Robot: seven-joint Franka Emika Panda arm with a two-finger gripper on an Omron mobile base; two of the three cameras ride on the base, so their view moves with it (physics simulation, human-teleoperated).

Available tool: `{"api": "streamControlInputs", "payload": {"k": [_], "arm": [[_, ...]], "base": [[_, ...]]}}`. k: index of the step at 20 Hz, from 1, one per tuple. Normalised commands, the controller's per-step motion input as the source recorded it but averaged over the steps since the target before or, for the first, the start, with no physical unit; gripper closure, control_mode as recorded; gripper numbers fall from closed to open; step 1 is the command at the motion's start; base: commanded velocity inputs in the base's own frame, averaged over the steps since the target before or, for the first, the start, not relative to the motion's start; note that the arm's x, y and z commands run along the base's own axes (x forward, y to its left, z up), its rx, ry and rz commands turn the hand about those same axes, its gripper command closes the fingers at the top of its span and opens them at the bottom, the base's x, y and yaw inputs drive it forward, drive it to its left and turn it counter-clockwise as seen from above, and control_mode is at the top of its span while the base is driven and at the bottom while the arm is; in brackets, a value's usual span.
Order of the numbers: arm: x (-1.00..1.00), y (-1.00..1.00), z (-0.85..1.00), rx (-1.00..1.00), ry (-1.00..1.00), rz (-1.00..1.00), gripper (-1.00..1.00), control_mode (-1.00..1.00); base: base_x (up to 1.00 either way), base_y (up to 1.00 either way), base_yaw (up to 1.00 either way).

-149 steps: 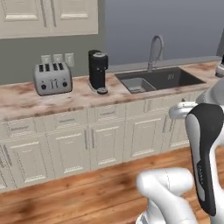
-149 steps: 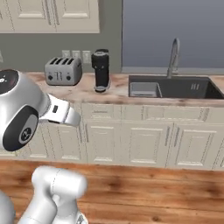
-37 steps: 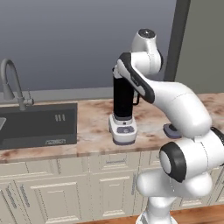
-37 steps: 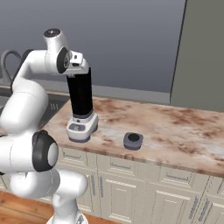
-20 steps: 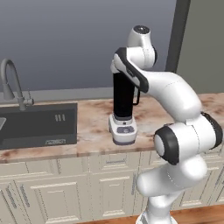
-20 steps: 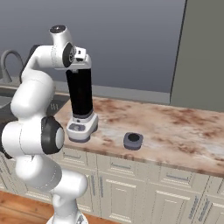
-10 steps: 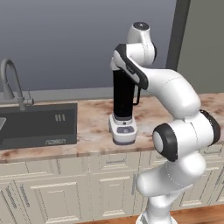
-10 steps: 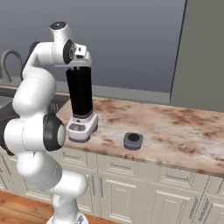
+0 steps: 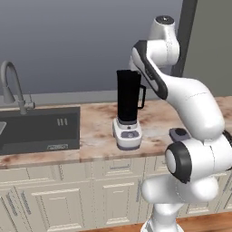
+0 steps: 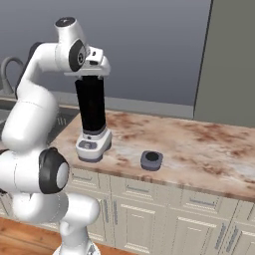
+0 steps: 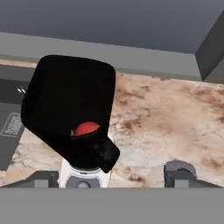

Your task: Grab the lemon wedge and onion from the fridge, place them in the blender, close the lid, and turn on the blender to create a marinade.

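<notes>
Black and open-topped, the tall blender jug (image 9: pixel 128 96) stands on its squat white base near the front edge of the mottled brown stone counter (image 10: pixel 199 144), with a red rounded piece, probably the onion (image 11: pixel 86 128), lying at its bottom. The white arm's two-finger gripper (image 10: pixel 92 66) hangs just above the jug's mouth; its small dark fingertips (image 11: pixel 178 176) stand wide apart with nothing between them. The small dark grey rounded lid (image 10: pixel 151 160) rests on the counter beside the base, nearer the front edge. No lemon wedge can be made out in the jug. Judged risks: capping the jug without the wedge, or a descending hand striking the rim and tipping the jug toward the dark sink (image 9: pixel 38 129).
</notes>
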Motion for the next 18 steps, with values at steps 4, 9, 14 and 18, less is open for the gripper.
{"api": "streamControlInputs", "payload": {"k": [4, 9, 14, 18], "arm": [[-0.48, -1.0, -0.32, 0.0, 0.11, -0.12, -1.0, -1.0], [-0.13, -1.0, -0.57, 0.0, 0.2, -0.07, -1.0, -1.0], [0.0, -1.0, -0.63, 0.01, 0.25, -0.01, -1.0, -1.0], [0.0, -0.98, -0.68, 0.03, 0.3, 0.0, -1.0, -1.0]], "base": [[0.0, 0.0, 0.0], [0.0, 0.0, 0.0], [0.0, 0.0, 0.0], [0.0, 0.0, 0.0]]}}
